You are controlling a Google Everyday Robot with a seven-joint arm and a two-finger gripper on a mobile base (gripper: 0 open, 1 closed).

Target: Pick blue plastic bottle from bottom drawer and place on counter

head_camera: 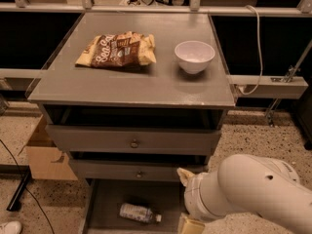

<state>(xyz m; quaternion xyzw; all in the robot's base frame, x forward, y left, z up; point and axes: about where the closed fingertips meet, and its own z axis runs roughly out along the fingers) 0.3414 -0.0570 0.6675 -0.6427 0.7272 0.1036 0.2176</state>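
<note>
The blue plastic bottle (139,213) lies on its side in the open bottom drawer (102,204), white cap pointing right. Above the drawers, the grey counter (146,82) spreads wide. My white arm (248,194) reaches in from the lower right. Its gripper (189,223) sits at the frame's bottom edge, just right of the bottle and over the drawer's right side. The gripper is not touching the bottle.
A brown chip bag (117,50) and a white bowl (194,56) rest on the counter. Two knobbed drawers (134,143) sit slightly pulled out above the bottom one. A cardboard box (46,155) stands on the floor at the left. A white cable (256,48) hangs at the right.
</note>
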